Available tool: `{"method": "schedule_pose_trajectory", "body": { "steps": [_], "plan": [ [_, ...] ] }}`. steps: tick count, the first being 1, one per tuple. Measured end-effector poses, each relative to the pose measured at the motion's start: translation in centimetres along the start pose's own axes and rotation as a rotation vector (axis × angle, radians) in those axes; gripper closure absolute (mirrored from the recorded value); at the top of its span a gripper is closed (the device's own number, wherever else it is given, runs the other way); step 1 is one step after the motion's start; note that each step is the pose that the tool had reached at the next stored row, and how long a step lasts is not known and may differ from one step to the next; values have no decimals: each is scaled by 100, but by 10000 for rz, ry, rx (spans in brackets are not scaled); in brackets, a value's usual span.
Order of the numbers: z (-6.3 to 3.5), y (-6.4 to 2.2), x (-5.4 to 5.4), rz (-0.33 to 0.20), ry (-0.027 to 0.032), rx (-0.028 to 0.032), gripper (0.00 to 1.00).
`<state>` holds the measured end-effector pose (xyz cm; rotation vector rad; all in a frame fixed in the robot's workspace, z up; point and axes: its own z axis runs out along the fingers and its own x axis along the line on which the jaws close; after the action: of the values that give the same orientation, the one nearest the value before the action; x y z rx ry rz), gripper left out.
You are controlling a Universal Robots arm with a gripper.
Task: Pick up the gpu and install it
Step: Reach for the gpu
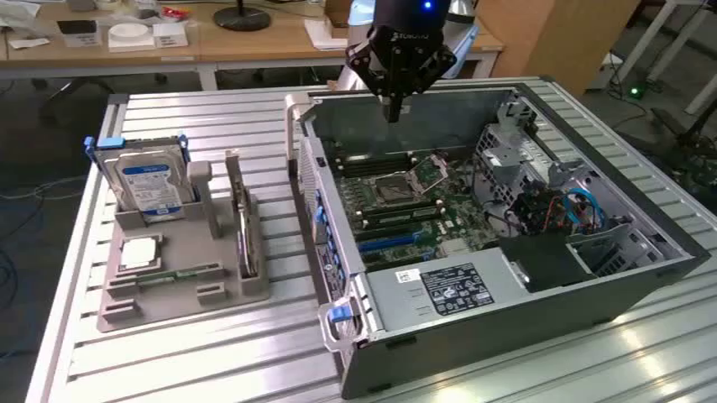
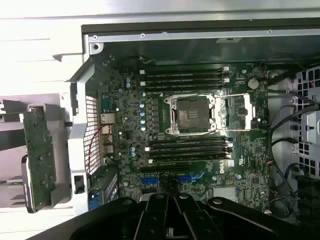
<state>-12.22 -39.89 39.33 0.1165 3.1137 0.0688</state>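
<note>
The black claw (image 1: 392, 111) hangs with its fingers pressed together, holding nothing, above the open grey metal computer case (image 1: 448, 336) and its green motherboard (image 1: 448, 206). The gpu (image 1: 244, 220), a thin flat card, stands on edge in a grey moulded holder (image 1: 207, 252) on the ribbed aluminium table (image 1: 201, 361), just beside the case.
</note>
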Motion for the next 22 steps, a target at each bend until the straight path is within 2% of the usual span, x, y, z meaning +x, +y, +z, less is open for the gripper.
{"method": "schedule_pose_trajectory", "body": {
  "steps": [6,7,22],
  "plan": [
    [-2,-5,51,2,1,0,89],
    [-4,-16,148,1,0,0,89],
    [-7,-27,262,1,0,-1,89]
  ]
}}
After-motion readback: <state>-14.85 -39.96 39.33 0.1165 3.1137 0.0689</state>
